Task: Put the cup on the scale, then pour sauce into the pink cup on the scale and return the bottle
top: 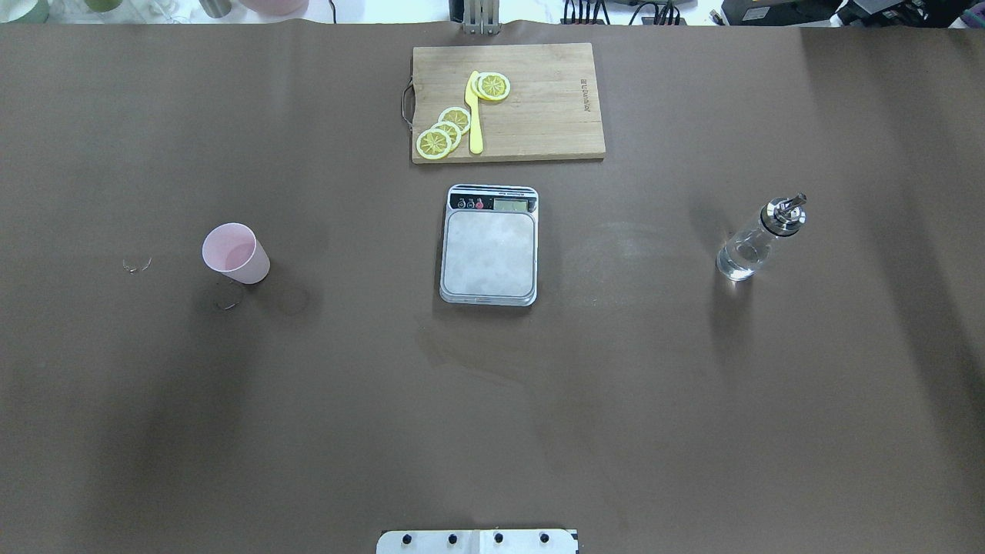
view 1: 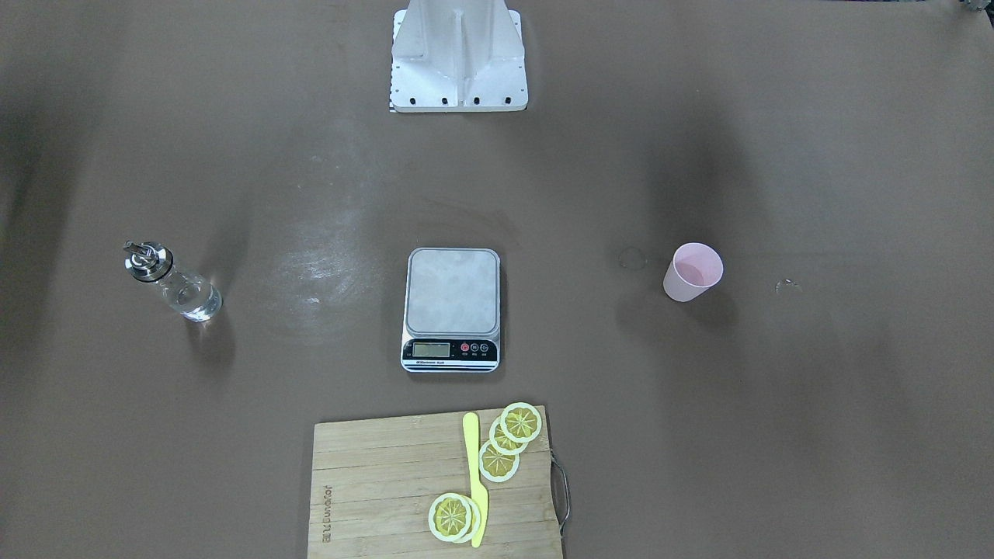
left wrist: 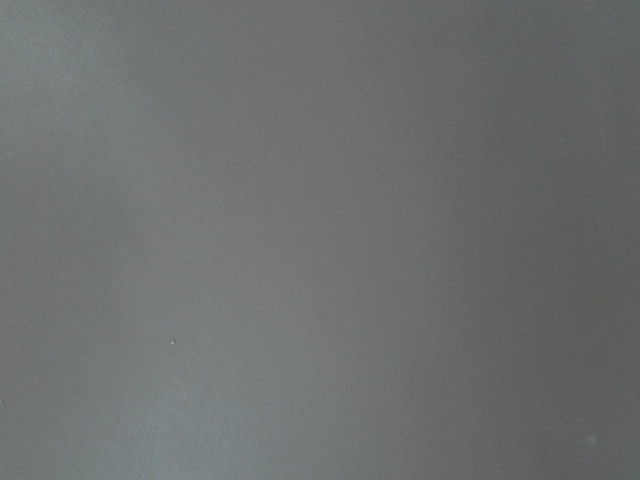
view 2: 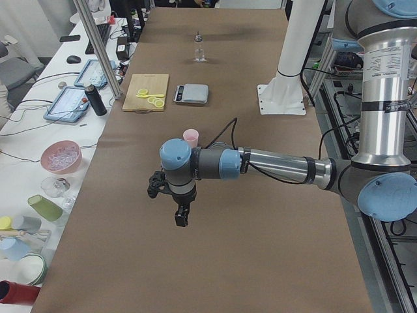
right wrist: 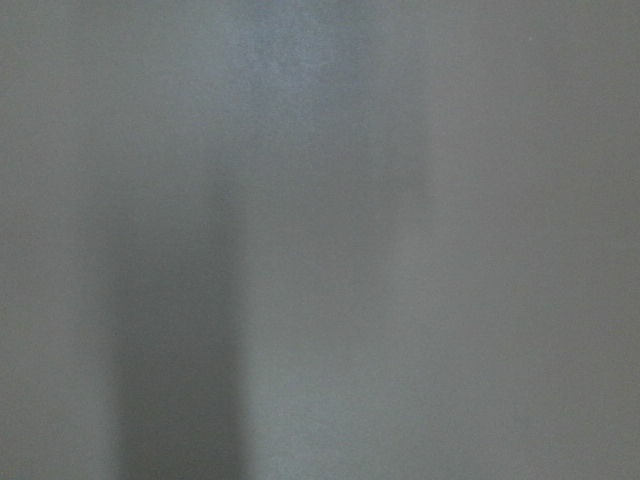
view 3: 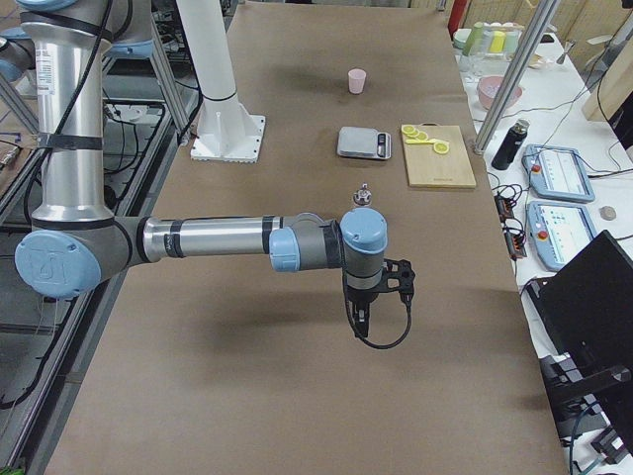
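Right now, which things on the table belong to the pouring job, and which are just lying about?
Job: cup, scale, bottle holding sauce.
Lying about: wooden cutting board, lemon slices, yellow knife.

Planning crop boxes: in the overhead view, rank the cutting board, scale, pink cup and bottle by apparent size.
Largest: the cutting board.
Next: the scale.
Unranked: the bottle and the cup; the bottle looks longer, the cup wider.
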Robot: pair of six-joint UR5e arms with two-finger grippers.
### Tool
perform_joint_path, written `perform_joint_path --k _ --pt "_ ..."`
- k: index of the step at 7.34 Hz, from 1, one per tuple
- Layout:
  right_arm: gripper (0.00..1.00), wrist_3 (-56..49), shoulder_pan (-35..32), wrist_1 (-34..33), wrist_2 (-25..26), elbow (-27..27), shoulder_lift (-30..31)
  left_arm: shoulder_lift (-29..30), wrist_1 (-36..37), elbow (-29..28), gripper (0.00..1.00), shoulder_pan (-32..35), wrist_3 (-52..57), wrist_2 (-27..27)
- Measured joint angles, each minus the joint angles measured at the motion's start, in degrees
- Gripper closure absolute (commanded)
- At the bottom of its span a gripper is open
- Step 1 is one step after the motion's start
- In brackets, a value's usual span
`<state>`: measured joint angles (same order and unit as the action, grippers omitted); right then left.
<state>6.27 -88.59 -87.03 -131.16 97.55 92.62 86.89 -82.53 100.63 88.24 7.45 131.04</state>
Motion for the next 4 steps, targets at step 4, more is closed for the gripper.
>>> perform_joint_path --k 4 --pt "0.0 0.7 0.0 0.35 -1.55 0.76 0.0 1.13 0.5 0.47 0.01 -0.15 -2.52 0.02"
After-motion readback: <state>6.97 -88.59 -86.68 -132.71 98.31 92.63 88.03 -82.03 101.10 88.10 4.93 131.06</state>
